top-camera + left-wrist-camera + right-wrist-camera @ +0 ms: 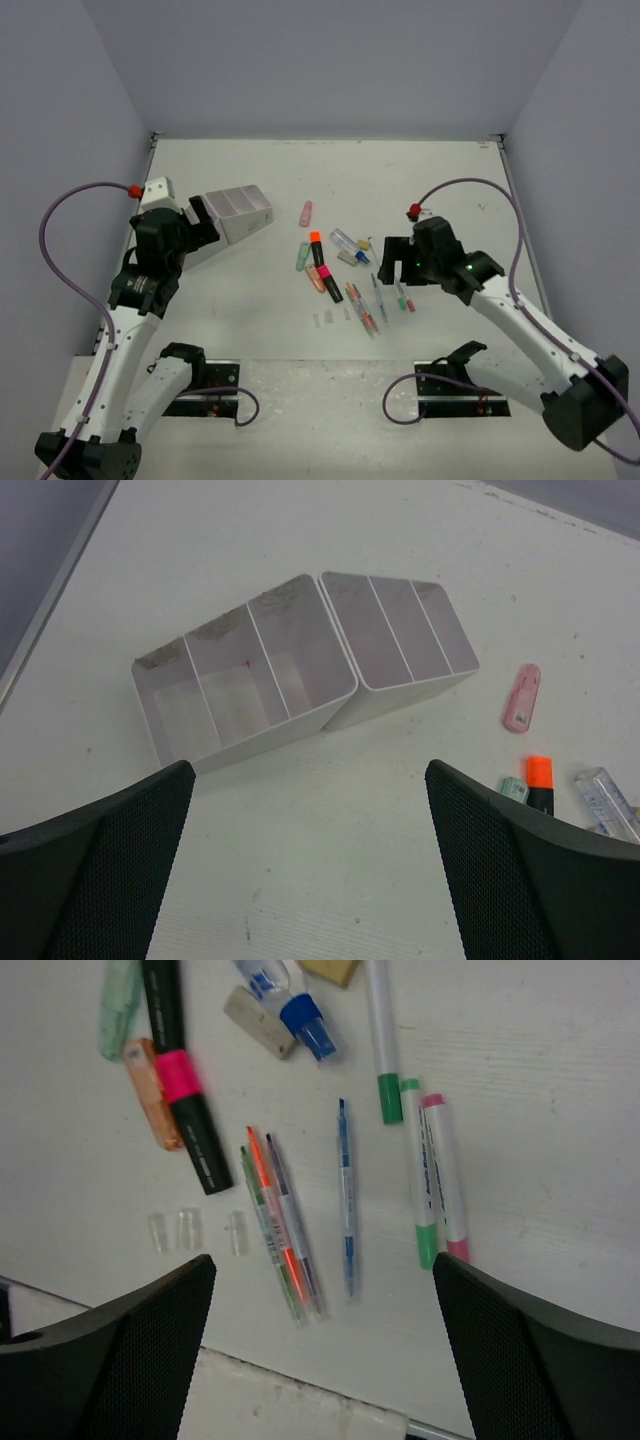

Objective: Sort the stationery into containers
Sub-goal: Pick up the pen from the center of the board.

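Pale tabletop (250, 300): pens (285, 1225) lie just under the right end effector (320, 1295), open and empty, lengthwise across its gap; left end effector (310, 810), also open, faces trays (250, 690).

Black marker (198, 1138) and green-tipped white pen (378, 1030) run off the top edge. Orange-capped marker (540, 772) partly hidden behind left gripper's finger (520, 880).

Containers (270, 730): smooth, faintly translucent white plastic — the table (300, 900) matt, lightly speckled. Left tool (305, 770) pads (100, 870) carry a black mesh texture; the thin pens (285, 1230) have glossy clear barrels.
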Motion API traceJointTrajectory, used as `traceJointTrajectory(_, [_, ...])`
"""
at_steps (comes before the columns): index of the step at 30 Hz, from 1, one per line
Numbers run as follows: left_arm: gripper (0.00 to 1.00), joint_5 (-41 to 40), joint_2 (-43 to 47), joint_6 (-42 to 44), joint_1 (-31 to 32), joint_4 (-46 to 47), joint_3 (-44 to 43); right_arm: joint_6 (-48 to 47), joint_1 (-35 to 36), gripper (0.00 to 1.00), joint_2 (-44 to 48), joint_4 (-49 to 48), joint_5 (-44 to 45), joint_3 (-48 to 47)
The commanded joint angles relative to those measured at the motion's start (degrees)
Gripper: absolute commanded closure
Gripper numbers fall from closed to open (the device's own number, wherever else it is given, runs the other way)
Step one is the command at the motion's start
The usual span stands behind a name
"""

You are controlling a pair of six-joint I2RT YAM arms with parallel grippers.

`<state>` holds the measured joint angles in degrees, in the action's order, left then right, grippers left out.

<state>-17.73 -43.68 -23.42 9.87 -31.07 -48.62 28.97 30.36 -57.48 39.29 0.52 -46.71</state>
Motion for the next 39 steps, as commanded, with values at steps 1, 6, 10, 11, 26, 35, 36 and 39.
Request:
traceJointTrajectory(1, [0.0,1.8,0.3,0.1,-0.5,0.8,-0.3,1.4,4.8,0.33,-8.4,0.2,9.6,-3.3])
traceJointTrajectory(6, [0.0,2.7,-0.3,0.6,-0.6,0.8,-0.4,4.0,9.6,0.5,-16.1,-0.5,10.9,-3.4])
traceJointTrajectory(10, [0.0,3.5,0.0,0.8,-0.5,1.0,-0.3,5.5,10.5,0.63,-19.2,-2.3,9.6,-1.7])
traceJointTrajectory(11, [0.0,3.6,0.0,0.9,-0.5,1.0,-0.3,5.5,10.7,0.64,-19.8,-2.9,9.5,-1.2])
traceJointTrajectory(26, [0.0,4.0,0.6,1.2,-0.5,1.2,-0.2,5.7,11.3,0.76,-27.4,-6.5,9.4,0.1])
traceJointTrajectory(35, [0.0,4.3,0.4,1.1,-0.5,1.0,-0.3,7.4,11.4,0.77,-31.6,-7.4,7.3,0.5])
traceJointTrajectory(36, [0.0,4.4,0.4,1.1,-0.5,1.0,-0.4,7.6,11.4,0.78,-32.2,-7.4,7.2,0.5])
traceJointTrajectory(39, [0.0,5.0,0.3,0.7,-0.5,0.8,-0.5,8.4,11.4,0.81,-32.6,-7.2,7.7,0.5])
